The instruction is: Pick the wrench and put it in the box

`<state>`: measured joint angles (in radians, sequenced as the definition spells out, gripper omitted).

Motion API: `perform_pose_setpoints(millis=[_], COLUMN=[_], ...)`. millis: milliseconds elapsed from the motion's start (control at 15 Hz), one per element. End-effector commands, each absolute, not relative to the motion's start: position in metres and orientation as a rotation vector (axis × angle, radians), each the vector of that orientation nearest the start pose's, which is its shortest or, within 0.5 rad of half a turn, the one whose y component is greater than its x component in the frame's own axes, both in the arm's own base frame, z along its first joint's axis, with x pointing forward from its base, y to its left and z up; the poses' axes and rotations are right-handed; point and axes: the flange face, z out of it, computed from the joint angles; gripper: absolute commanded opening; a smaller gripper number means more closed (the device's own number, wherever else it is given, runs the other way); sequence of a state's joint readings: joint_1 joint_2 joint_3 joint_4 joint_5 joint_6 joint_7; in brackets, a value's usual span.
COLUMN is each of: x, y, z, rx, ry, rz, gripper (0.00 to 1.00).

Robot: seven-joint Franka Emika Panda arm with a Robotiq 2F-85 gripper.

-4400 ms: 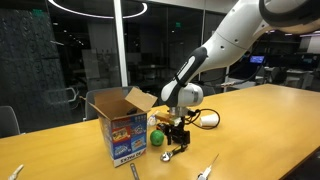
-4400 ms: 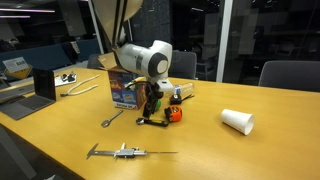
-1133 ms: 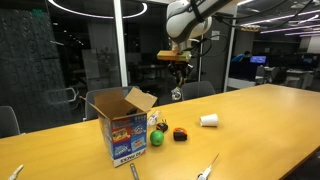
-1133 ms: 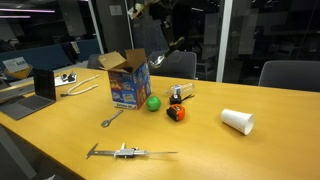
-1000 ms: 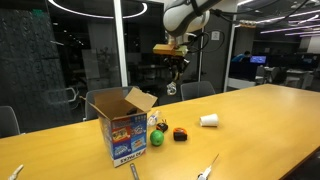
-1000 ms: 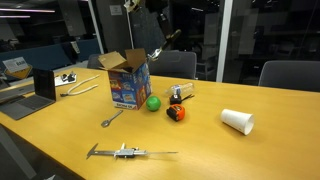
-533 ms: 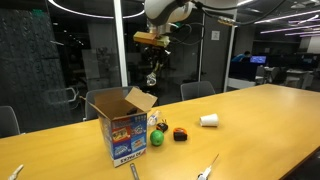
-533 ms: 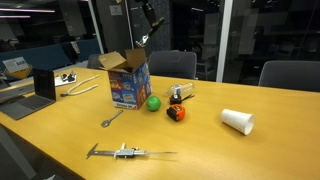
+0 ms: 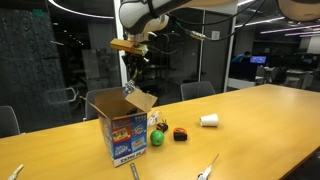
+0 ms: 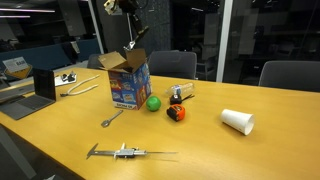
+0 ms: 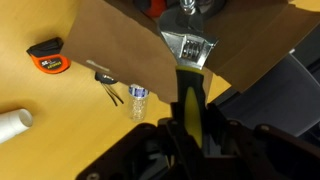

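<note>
My gripper (image 9: 130, 58) is shut on the wrench (image 9: 128, 84), which hangs head down just above the open cardboard box (image 9: 121, 128). In the wrist view the wrench's yellow handle (image 11: 190, 100) runs out from between my fingers, and its metal head (image 11: 190, 46) points at the box's brown flap (image 11: 125, 40). In an exterior view my gripper (image 10: 127, 22) holds the wrench (image 10: 134, 42) just over the box (image 10: 128, 82), whose flaps stand open. The inside of the box is partly hidden.
On the yellow table beside the box lie a green ball (image 9: 157, 140), an orange-black tape measure (image 9: 180, 134) and a white cup (image 9: 208, 120). A small spanner (image 10: 112, 118) and a long tool (image 10: 125, 152) lie nearer the front. A laptop (image 10: 42, 85) stands at the table's end.
The arm has lifted the wrench from the table beside the box to just above the open box. The grip has closed on the wrench.
</note>
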<state>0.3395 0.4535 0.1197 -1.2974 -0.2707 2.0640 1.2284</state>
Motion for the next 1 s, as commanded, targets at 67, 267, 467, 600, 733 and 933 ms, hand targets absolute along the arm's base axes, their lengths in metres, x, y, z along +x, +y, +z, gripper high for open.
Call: perform_pose_setpoints(millis=[67, 267, 467, 600, 733, 933], x=[0.676, 0.681, 0.685, 0.688, 0.690, 0.689], y=[0.324, 0.336, 0.340, 0.340, 0.340, 0.332], z=[0.498, 0.478, 0.465, 0.463, 0.464, 0.476], rx=[-2.802, -2.813, -2.823, -2.818, -2.816, -2.876], ry=[0.930, 0.900, 0.883, 0.880, 0.876, 0.847], rz=[-0.442, -0.379, -0.319, -0.300, -0.291, -0.271], gripper=[0.21, 0.21, 0.57, 0.72, 0.86, 1.00])
